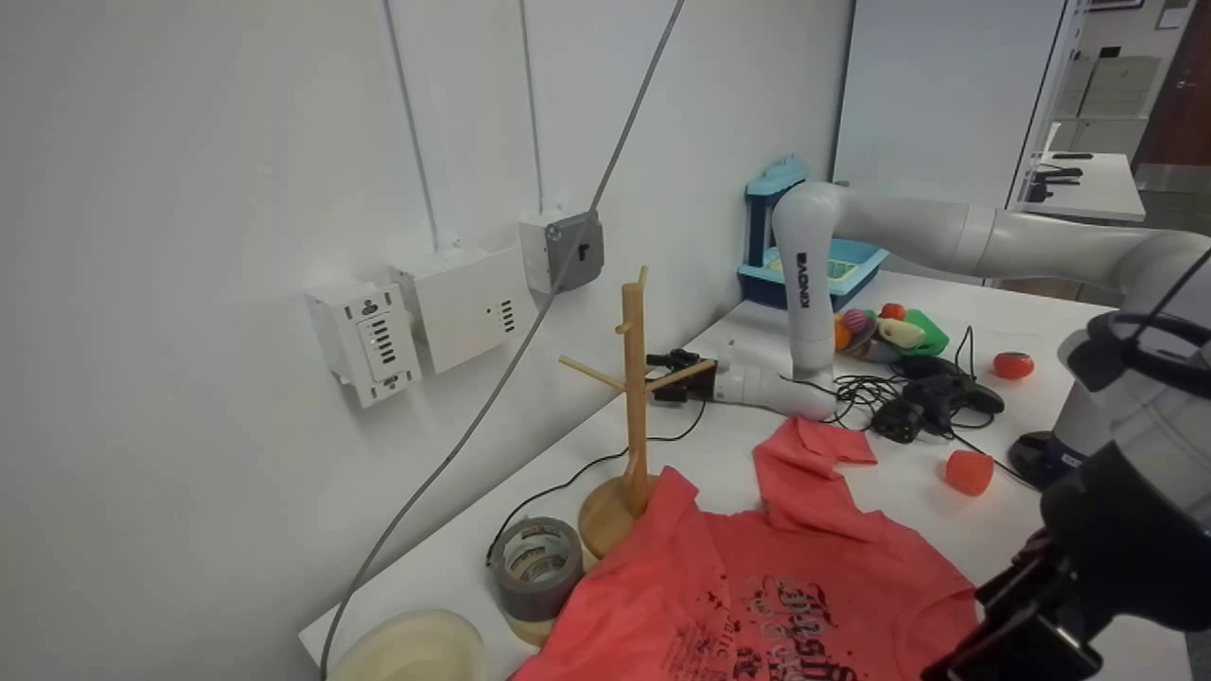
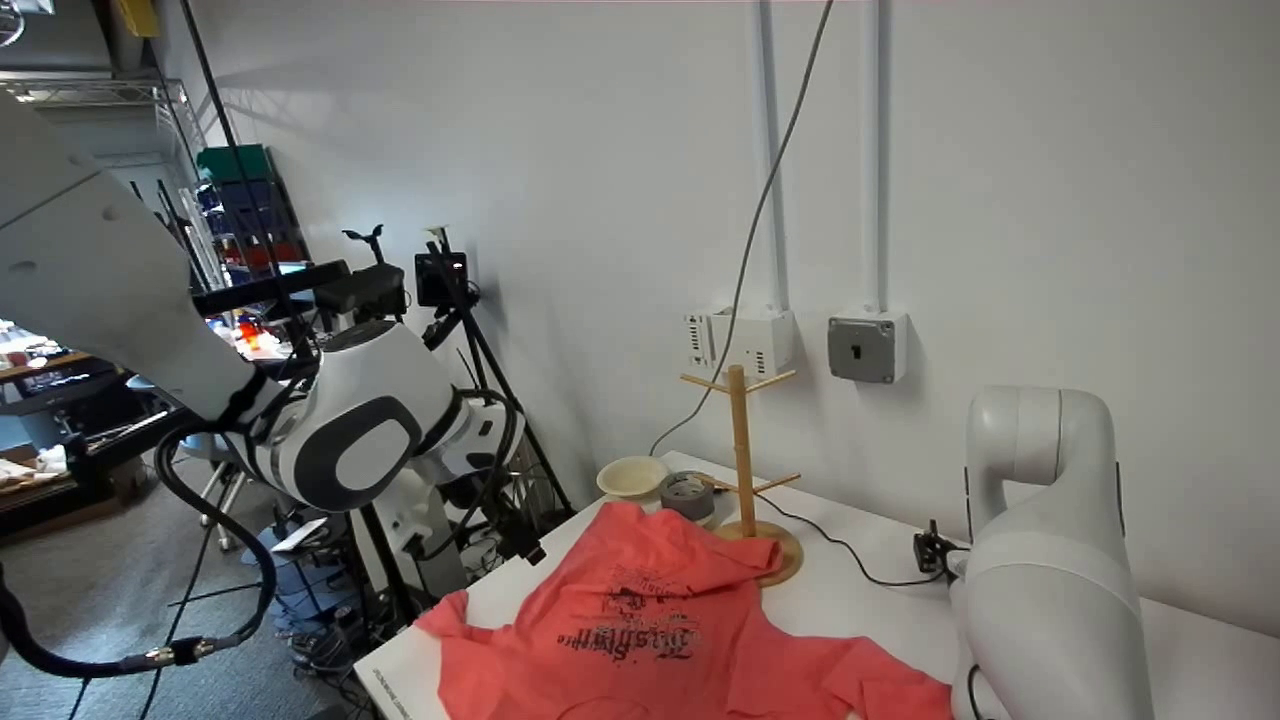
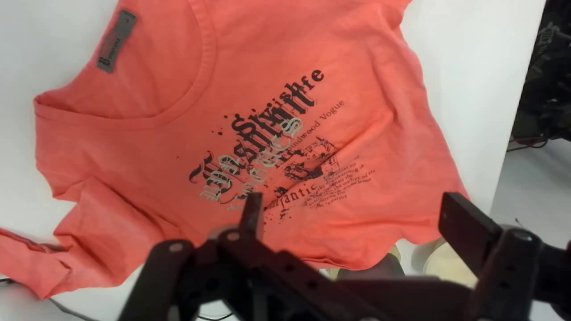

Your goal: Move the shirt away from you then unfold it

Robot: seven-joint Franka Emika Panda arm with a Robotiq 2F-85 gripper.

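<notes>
Bowl (image 1: 412, 653), cream, cut by the frame, is noted furthest left on the white table (image 1: 908, 478) in an exterior view; clock bearings are all taken there, from the middle of the shirt (image 1: 738, 558). By that reckoning the bowl is placed near nine o'clock. Also at nine, closer in, a grey tape roll (image 1: 539, 577) is partly masked by the fabric. A wooden stand (image 1: 636, 407) is found upright between ten and eleven, its round base partly hidden by the shirt in both exterior views; that flank is crowded by stand and roll. A black cord (image 1: 572, 473) is strung behind the stand.

The shirt is laid on the table print up, mostly spread; the sleeve toward twelve is bent and creased. Behind the stand, at eleven, the black tip of a second arm (image 1: 946, 236) is seen. Well back at twelve, a blue basket (image 1: 859, 270) is half blocked by that arm. At one, a heap of small coloured objects (image 1: 899, 331) is recorded, and nearer, a game controller (image 1: 960, 392). At two, a red object (image 1: 970, 471) is marked, with another red piece (image 1: 1014, 365) farther out.

Rightmost, at three, the gripper (image 3: 350, 218) is sighted before the collar edge. In the wrist view its fingers are set wide apart, with nothing gripped; fabric is visible between them.
</notes>
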